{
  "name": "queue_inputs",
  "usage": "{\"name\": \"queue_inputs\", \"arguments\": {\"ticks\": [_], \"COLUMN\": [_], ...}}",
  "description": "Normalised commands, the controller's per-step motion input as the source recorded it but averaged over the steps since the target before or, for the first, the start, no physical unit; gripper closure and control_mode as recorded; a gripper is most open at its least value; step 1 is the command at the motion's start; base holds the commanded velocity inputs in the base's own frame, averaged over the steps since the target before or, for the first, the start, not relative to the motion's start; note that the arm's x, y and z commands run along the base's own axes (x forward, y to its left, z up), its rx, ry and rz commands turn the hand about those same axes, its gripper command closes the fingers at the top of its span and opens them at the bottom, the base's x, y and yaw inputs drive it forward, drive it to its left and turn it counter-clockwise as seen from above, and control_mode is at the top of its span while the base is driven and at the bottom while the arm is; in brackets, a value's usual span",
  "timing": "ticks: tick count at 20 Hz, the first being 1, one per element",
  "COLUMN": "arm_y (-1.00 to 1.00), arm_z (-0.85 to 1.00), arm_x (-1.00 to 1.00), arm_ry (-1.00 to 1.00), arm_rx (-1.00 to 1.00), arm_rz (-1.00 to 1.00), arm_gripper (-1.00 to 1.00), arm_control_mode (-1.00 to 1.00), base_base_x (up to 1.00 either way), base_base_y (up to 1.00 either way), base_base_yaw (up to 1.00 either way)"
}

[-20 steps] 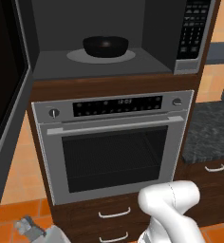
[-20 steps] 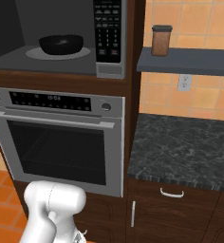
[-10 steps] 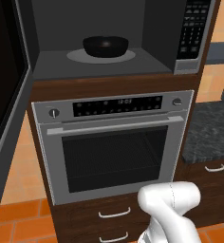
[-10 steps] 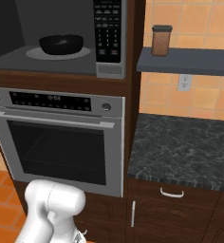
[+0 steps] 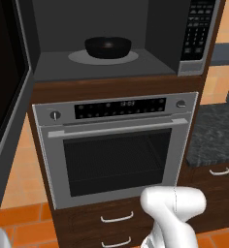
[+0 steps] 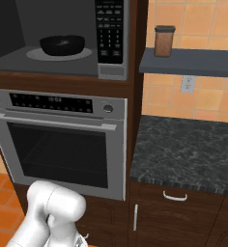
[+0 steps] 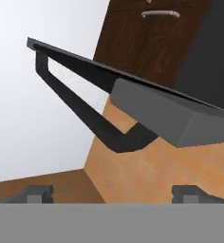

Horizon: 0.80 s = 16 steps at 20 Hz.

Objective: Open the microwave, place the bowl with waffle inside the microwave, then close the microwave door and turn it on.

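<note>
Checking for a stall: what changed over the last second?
The gripper, open, sank toward the left base view's lower left corner, beside the microwave door. The bowl with waffle stayed on the turntable; the door stayed open and the cameras did not move.

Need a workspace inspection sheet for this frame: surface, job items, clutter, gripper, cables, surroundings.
Surface: microwave cavity floor with round turntable; dark stone counter to the right.
Job's things: bowl with waffle on the turntable; waffle itself not discernible. microwave door swung open at left.
Clutter: brown jar on the grey shelf.
Gripper: gripper open, below the door's dark handle, not touching it.
Cables: nothing seen.
Surroundings: steel oven beneath the microwave, dark wood drawers, orange tile wall with an outlet.
</note>
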Motion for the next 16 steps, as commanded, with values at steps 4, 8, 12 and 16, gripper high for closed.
{"name": "queue_inputs", "arguments": {"ticks": [4,8,12,16], "arm_y": [0.75,0.27,-0.16,-0.27], "arm_z": [-0.17,-0.42,-0.15,0.01], "arm_x": [0.84,0.75,0.72,0.71], "arm_ry": [0.08,0.06,0.03,0.00], "arm_rx": [-0.03,0.02,0.12,0.11], "arm_rz": [0.00,0.00,0.00,0.00], "arm_gripper": [-1.00,-1.00,-1.00,-1.00], "arm_control_mode": [-1.00,-1.00,-1.00,-1.00], "base_base_x": [0.00,0.00,0.00,0.00], "base_base_y": [0.00,0.00,0.00,0.00], "base_base_yaw": [0.00,0.00,0.00,0.00]}}
